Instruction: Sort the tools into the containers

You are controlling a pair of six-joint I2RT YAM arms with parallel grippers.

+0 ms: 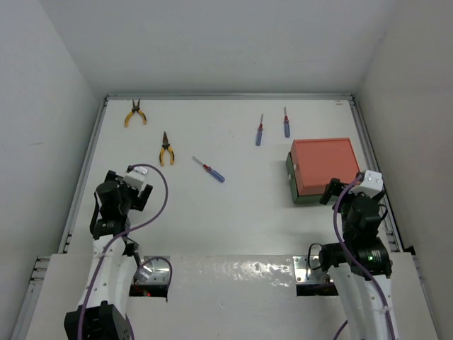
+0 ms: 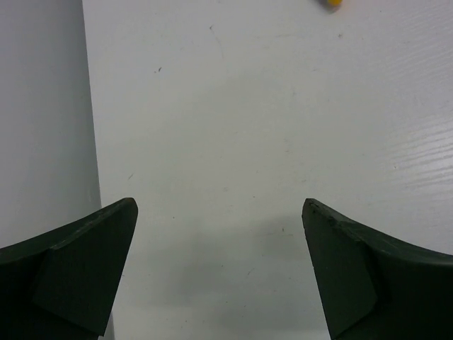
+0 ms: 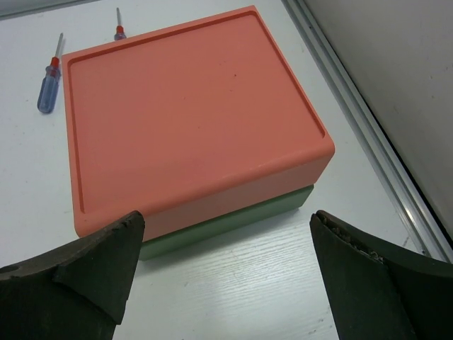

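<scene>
Tools, all lying loose on the white tabletop (image 1: 248,219):
- One pair of pliers (image 1: 135,113) by the far-left corner, dark jaws pointing to the far edge.
- Second pair of pliers (image 1: 166,149) just nearer and right of the first, well apart from it.
- One screwdriver (image 1: 209,170) mid-table, lying diagonally.
- Two more screwdrivers (image 1: 260,130) (image 1: 286,122) side by side toward the far edge, right of centre, not touching.

Containers: the orange-red drawer box sits stacked on the dark green drawer box close to the right edge. Only a strip of green shows under it. No tool is in either.

Left gripper (image 2: 219,212): near the left edge, over bare table, fingers wide apart, nothing between them. A yellow handle tip shows at the top of its wrist view.

Right gripper (image 3: 226,219): on the near side of the box stack, fingers spread wide, nothing between them. The stack fills much of its wrist view.
</scene>
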